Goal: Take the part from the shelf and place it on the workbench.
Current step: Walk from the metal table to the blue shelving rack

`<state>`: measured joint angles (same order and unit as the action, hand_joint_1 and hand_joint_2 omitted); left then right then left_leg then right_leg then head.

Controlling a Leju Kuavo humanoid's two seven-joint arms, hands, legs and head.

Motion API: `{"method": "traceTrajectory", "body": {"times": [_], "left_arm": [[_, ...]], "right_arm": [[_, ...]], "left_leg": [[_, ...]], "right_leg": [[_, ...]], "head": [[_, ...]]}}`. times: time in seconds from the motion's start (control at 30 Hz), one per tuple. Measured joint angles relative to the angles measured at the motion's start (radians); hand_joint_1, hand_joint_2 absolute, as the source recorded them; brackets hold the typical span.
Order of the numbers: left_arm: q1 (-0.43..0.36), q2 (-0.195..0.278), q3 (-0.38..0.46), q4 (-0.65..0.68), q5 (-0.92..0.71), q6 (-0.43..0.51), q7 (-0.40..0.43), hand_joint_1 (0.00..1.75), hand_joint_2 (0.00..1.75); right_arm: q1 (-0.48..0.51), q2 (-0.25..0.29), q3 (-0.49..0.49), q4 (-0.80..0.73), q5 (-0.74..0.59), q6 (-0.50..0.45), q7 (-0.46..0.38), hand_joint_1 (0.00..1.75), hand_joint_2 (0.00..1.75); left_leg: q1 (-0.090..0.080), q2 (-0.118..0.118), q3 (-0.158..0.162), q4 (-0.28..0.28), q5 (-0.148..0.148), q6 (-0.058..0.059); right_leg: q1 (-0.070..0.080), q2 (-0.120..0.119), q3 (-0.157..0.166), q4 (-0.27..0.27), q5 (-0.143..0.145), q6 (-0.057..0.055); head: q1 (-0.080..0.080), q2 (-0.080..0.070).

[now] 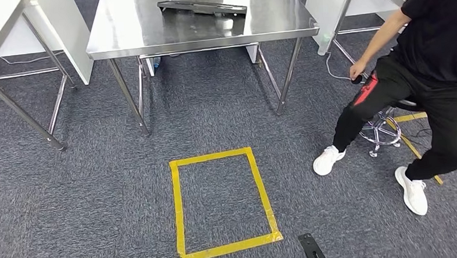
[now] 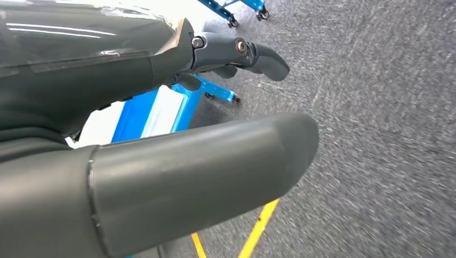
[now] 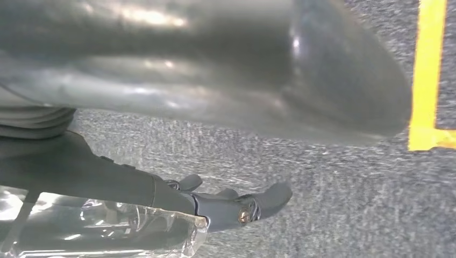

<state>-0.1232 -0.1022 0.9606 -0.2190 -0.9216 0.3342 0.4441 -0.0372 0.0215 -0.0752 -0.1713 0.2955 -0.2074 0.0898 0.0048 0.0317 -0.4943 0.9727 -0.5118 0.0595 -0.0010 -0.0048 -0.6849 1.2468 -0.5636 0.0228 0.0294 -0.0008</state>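
Note:
A long dark part (image 1: 202, 7) lies flat on the steel workbench (image 1: 152, 33) at the far side of the carpet. My left hand (image 2: 204, 161) hangs over the grey carpet, its fingers (image 2: 253, 54) stretched out with nothing in them. My right hand (image 3: 215, 80) also hangs above the carpet, and its fingers (image 3: 253, 204) are spread and hold nothing. A small dark piece (image 1: 312, 248) shows at the lower edge of the head view; I cannot tell what it is.
A yellow tape rectangle (image 1: 259, 186) marks the carpet before the workbench. A person (image 1: 422, 80) sits on a stool (image 1: 383, 128) at the right, legs stretched toward the rectangle. Steel table frames (image 1: 15, 97) stand at the left. A blue wheeled frame (image 2: 161, 113) is near my left hand.

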Motion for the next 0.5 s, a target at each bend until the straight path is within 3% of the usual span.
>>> {"method": "traceTrajectory", "body": {"times": [0.03,0.07,0.13,0.2,0.23,0.3,0.37,0.4,0.47,0.5], "left_arm": [[0.001,0.000,0.000,0.000,0.000,0.000,0.000,0.00,0.00],[0.001,-0.001,0.000,0.000,0.000,0.000,0.000,0.00,0.00],[0.001,-0.002,0.000,0.000,0.001,0.000,0.000,0.00,0.00],[0.001,-0.002,0.000,0.000,0.001,0.001,0.000,0.00,0.00],[0.000,-0.001,0.000,0.000,0.001,0.002,0.000,0.00,0.00],[-0.002,-0.002,-0.001,0.000,0.000,0.003,-0.001,0.00,0.00],[-0.004,-0.003,-0.001,0.000,-0.002,0.003,-0.001,0.00,0.00],[-0.003,-0.004,-0.001,0.000,-0.003,0.003,-0.001,0.00,0.00],[-0.001,-0.003,-0.001,0.000,-0.007,0.003,-0.001,0.00,0.00],[0.000,-0.002,-0.001,0.000,-0.008,0.002,-0.001,0.00,0.00]], "right_arm": [[0.001,-0.001,0.000,0.000,0.001,0.001,0.000,0.00,0.00],[0.002,-0.002,0.000,0.000,0.002,0.001,0.000,0.00,0.00],[0.003,-0.004,0.000,0.000,0.005,0.002,0.000,0.00,0.00],[0.000,-0.005,0.000,0.000,0.007,0.005,0.000,0.00,0.00],[-0.001,-0.006,0.000,0.000,0.008,0.006,0.000,0.00,0.00],[0.003,-0.008,0.000,0.000,0.008,0.007,0.000,0.00,0.00],[0.007,-0.007,0.000,0.001,0.008,0.008,0.001,0.00,0.00],[0.006,-0.006,0.000,0.001,0.008,0.008,0.002,0.00,0.00],[0.003,-0.006,0.000,0.001,0.007,0.008,0.002,0.00,0.00],[0.003,-0.006,0.000,0.001,0.007,0.008,0.002,0.00,0.00]], "left_leg": [[0.000,0.008,-0.009,0.001,0.006,-0.001],[0.001,0.015,-0.016,0.002,0.011,-0.004],[0.003,0.033,-0.024,0.005,0.018,-0.010],[0.000,0.050,-0.025,0.011,0.022,-0.020],[-0.001,0.057,-0.026,0.012,0.025,-0.026],[-0.002,0.069,-0.026,0.013,0.030,-0.037],[0.003,0.051,-0.035,0.030,0.014,-0.049],[0.006,0.029,-0.049,0.063,-0.013,-0.054],[0.009,-0.018,-0.101,0.183,-0.087,-0.060],[0.009,-0.027,-0.129,0.248,-0.116,-0.062]], "right_leg": [[-0.004,0.000,0.000,0.030,-0.014,0.006],[-0.008,0.000,0.020,0.019,-0.012,0.014],[-0.016,-0.014,0.115,-0.112,0.023,0.035],[-0.013,-0.035,0.195,-0.243,0.048,0.037],[-0.009,-0.039,0.208,-0.273,0.052,0.032],[-0.005,-0.026,0.198,-0.276,0.057,0.016],[-0.011,-0.012,0.193,-0.277,0.066,0.000],[-0.016,-0.004,0.191,-0.279,0.072,-0.010],[-0.014,0.012,0.182,-0.279,0.083,-0.025],[-0.012,0.021,0.177,-0.278,0.086,-0.028]], "head": [[0.000,0.000],[0.000,0.000],[0.000,0.000],[0.000,0.000],[-0.001,0.000],[-0.003,0.000],[-0.003,0.000],[-0.003,0.000],[-0.004,0.000],[-0.004,0.000]]}}
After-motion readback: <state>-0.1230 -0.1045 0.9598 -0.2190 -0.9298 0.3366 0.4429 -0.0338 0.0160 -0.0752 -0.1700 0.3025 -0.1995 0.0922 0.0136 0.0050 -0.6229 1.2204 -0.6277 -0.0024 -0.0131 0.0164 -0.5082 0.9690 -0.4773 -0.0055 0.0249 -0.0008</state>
